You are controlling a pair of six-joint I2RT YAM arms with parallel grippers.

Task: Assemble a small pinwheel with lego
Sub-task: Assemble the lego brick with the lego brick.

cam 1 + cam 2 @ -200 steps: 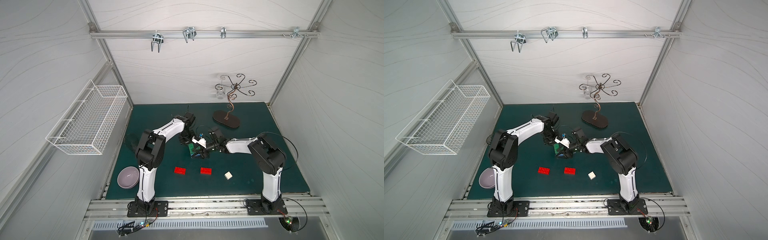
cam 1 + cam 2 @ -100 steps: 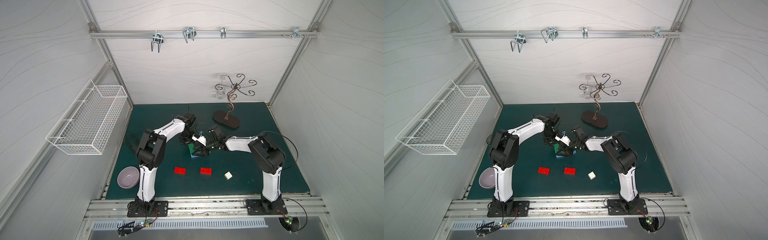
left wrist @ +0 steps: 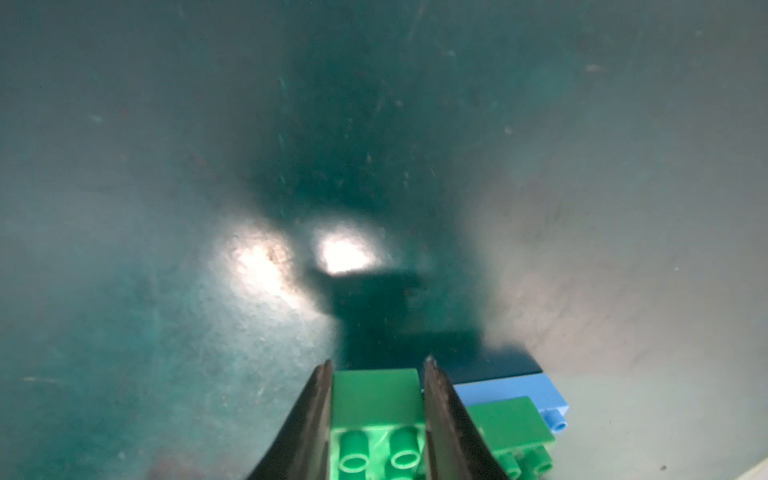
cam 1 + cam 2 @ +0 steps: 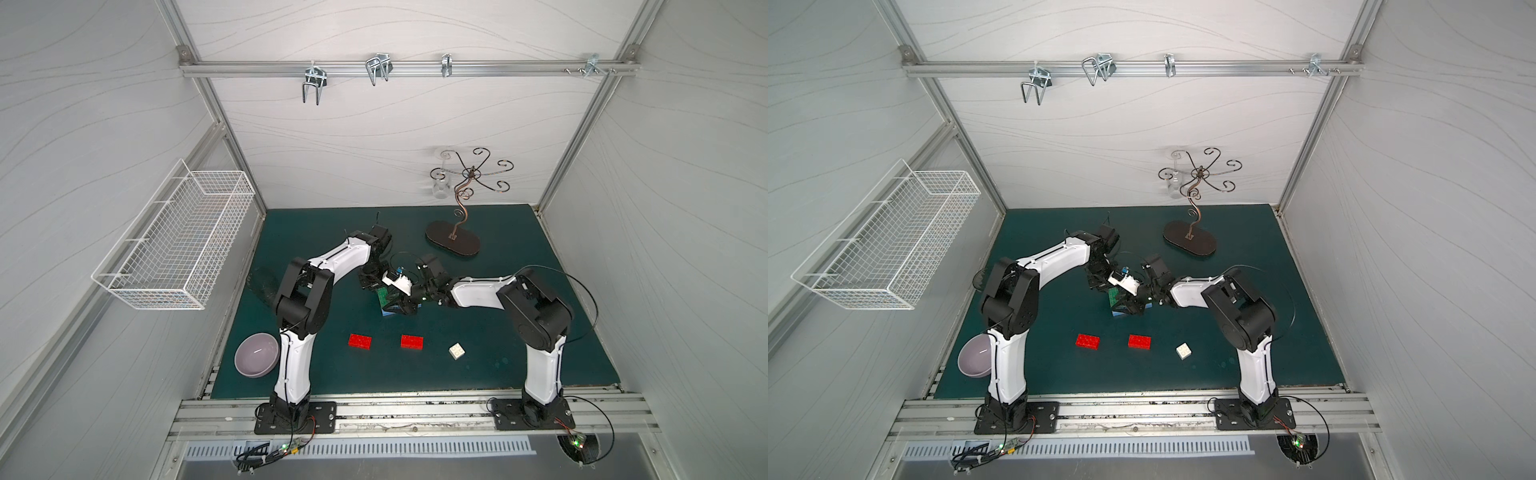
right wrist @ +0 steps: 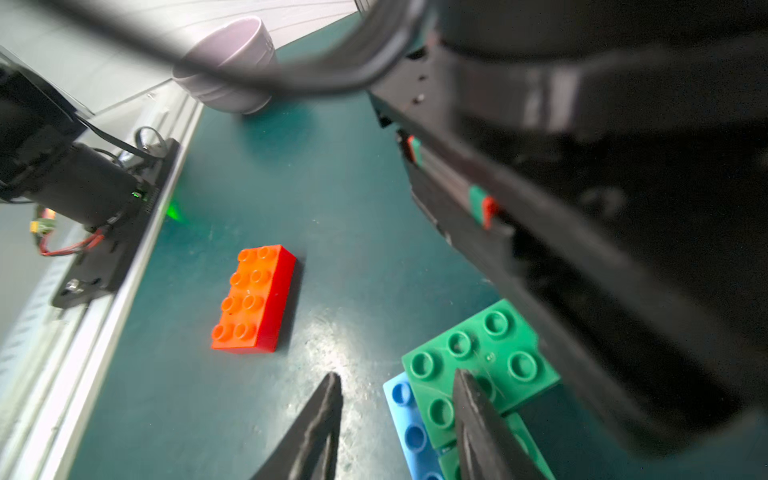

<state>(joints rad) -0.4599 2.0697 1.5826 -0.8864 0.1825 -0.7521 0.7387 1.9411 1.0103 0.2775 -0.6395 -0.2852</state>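
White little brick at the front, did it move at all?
No. The white square brick lies where it was, with the same gap from the nearer red brick, which has not shifted either.

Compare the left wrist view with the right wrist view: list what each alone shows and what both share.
Left wrist only: the left gripper shut on a green studded plastic brick. Right wrist only: a red studded plastic brick, a lilac bowl, the open right gripper. Both: that green brick, stacked with a light blue studded brick, and the dark green mat.
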